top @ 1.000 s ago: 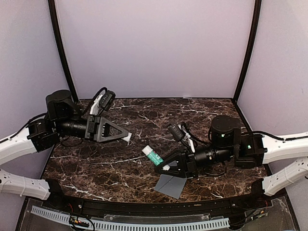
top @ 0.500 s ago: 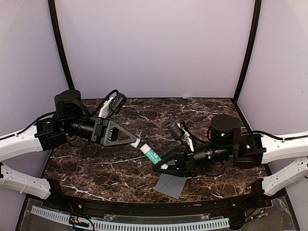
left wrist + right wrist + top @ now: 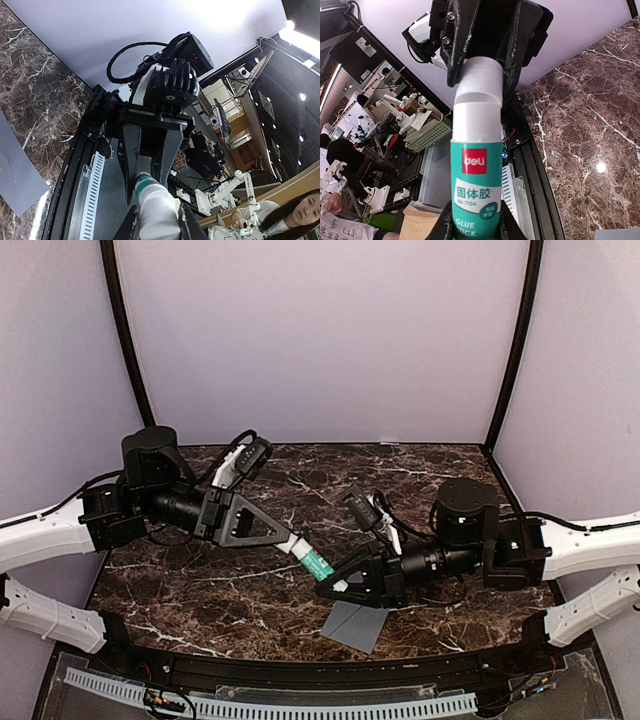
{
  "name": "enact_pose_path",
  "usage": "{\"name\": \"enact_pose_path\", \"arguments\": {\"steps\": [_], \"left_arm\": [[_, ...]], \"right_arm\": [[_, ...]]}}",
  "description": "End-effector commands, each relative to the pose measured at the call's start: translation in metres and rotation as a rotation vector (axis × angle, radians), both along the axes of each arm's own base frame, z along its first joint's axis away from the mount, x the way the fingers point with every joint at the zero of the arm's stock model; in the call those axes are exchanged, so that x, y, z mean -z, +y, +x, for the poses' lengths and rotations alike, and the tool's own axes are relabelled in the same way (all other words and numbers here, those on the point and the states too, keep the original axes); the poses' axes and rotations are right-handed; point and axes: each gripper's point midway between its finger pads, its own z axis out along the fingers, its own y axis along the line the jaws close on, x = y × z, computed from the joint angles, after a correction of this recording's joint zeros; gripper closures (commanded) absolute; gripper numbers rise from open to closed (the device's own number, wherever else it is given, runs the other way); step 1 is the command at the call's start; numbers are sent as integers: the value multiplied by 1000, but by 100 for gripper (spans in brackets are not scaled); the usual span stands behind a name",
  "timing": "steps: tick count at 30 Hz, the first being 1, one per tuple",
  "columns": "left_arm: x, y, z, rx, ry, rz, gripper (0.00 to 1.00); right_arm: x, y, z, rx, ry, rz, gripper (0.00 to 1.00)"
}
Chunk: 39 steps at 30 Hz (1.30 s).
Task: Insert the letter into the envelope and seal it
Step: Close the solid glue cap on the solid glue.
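The grey-blue envelope point(image 3: 355, 625) lies flat near the table's front edge, under my right arm; it also shows in the left wrist view point(image 3: 15, 175). The letter is out of view. My right gripper point(image 3: 335, 585) point(image 3: 475, 227) is shut on the green body of a glue stick point(image 3: 320, 565) point(image 3: 475, 185), held above the table. My left gripper point(image 3: 290, 538) point(image 3: 156, 222) is shut on the stick's white cap point(image 3: 157, 215) point(image 3: 479, 80), which sits against the stick's top end. The two grippers face each other along the stick.
The dark marble table point(image 3: 420, 470) has purple walls behind and at both sides. A black rail and a white slotted strip point(image 3: 300, 708) run along the front edge. The arms meet over the table's middle.
My left gripper has moved right and forward with the white cap, from apart to meeting the glue stick's top. The right gripper and the envelope have barely moved.
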Motion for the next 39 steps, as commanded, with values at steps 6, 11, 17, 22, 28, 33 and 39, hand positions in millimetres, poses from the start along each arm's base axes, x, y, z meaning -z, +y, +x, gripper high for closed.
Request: {"name": "enact_pose_path", "arguments": {"steps": [6, 11, 17, 22, 28, 33, 39], "left_arm": [[-29, 4, -13, 55, -63, -78, 98], [-29, 5, -16, 61, -60, -78, 98], [-26, 4, -17, 66, -54, -64, 97], [-26, 5, -14, 37, -74, -52, 98], [-28, 7, -8, -15, -98, -50, 97], [-26, 6, -6, -19, -85, -44, 98], [-30, 5, -8, -6, -80, -57, 97]], "right_arm": [[-20, 4, -5, -19, -8, 64, 100], [-18, 6, -6, -31, 0, 56, 100], [-17, 7, -8, -41, 4, 55, 100], [-22, 4, -7, -31, -4, 69, 100], [-28, -4, -7, -17, -9, 90, 100], [-30, -7, -9, -25, -7, 102, 100], [-27, -3, -12, -42, -4, 101, 100]]}}
